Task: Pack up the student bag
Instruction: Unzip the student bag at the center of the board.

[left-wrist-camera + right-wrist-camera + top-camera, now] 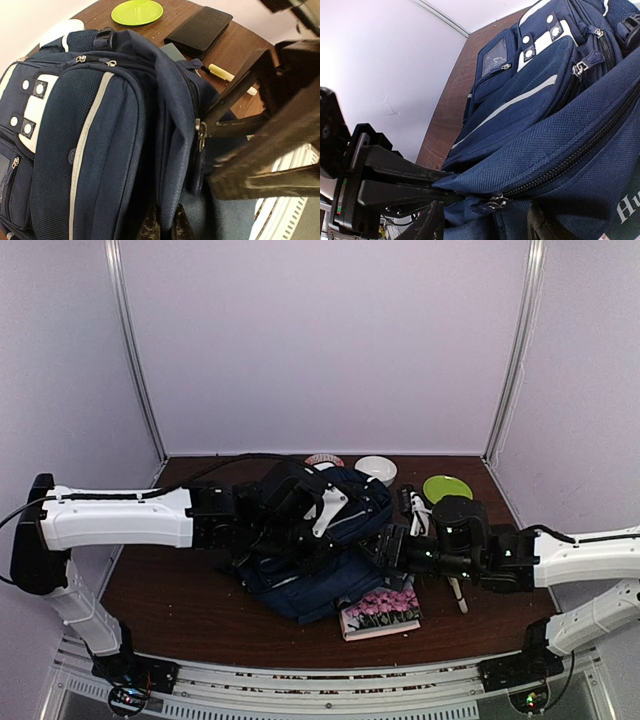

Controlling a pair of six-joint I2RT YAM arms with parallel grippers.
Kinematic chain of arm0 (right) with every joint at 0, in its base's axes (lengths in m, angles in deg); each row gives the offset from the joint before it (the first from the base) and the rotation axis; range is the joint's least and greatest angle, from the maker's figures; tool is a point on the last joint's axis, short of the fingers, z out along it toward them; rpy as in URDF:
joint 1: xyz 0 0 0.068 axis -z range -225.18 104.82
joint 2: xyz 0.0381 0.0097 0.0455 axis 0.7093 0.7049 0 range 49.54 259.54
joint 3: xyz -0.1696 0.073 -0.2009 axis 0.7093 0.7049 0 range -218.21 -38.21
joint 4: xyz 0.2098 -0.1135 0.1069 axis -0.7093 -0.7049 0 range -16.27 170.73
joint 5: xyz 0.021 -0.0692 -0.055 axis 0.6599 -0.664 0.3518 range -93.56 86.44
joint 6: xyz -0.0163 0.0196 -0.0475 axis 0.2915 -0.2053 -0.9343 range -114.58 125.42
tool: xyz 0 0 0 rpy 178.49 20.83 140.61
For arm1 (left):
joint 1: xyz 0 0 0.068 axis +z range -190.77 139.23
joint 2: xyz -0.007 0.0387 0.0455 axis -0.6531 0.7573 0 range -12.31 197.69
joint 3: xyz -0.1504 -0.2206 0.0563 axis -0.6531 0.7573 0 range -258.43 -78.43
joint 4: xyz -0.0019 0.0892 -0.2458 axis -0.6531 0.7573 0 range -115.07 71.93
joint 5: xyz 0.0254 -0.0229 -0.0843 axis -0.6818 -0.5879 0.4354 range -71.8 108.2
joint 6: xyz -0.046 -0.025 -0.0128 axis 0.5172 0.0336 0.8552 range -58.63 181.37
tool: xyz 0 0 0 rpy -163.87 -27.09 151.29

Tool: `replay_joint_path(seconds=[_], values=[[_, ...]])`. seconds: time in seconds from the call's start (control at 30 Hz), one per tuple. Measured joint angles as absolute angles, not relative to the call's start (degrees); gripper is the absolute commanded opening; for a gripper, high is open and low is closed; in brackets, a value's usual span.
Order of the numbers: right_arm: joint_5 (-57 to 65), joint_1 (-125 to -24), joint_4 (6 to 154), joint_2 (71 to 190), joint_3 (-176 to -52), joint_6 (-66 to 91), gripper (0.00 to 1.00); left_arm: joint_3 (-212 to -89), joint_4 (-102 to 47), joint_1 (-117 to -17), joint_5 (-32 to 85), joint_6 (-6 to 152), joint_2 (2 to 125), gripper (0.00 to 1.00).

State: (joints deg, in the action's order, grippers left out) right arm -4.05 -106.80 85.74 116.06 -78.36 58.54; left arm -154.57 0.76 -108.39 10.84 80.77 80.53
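Observation:
The navy student bag (300, 585) with white patches and a grey stripe lies in the table's middle; it also shows in the left wrist view (100, 125) and the right wrist view (530, 100). My left gripper (166, 227) is shut on a fold of the bag's fabric beside its main zipper, and sits over the bag in the top view (345, 528). My right gripper (485, 225) is open, its jaws on either side of the metal zipper pull (497, 201), and reaches the bag's right side in the top view (385, 545). The pull also shows in the left wrist view (200, 132).
A flower-cover book (381, 612) lies in front of the bag. A green plate (447, 487) and a white bowl (376, 468) stand at the back. A flat black case (199, 31) and a yellow marker (220, 73) lie right of the bag.

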Motion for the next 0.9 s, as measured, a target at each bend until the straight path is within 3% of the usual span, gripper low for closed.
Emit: replay_joint_path(seconds=[0.13,0.43,0.57,0.63,0.7,0.9], values=[[-4.0,-106.3,86.1,118.6,-79.3,59.8,0.52,-153.7,0.2,-108.1,12.0,80.7,79.8,0.00],[-3.9,-105.9,86.1,120.0,-80.5,60.8,0.24,-153.3,-0.2,-107.8,12.4,80.5,78.8,0.00],[-4.1,-105.9,84.8,120.5,-81.8,60.9,0.23,-153.3,-0.3,-107.8,12.4,80.4,78.6,0.00],[-4.2,-105.9,84.4,120.5,-82.0,61.2,0.33,-153.3,-0.4,-107.8,12.4,80.3,78.5,0.00],[-4.2,-105.9,84.4,120.6,-82.0,61.6,0.36,-152.9,-0.9,-107.7,12.5,80.3,78.3,0.00],[-3.8,-105.8,84.0,122.0,-83.1,62.1,0.16,-152.8,-1.0,-107.6,12.8,80.3,78.3,0.00]])
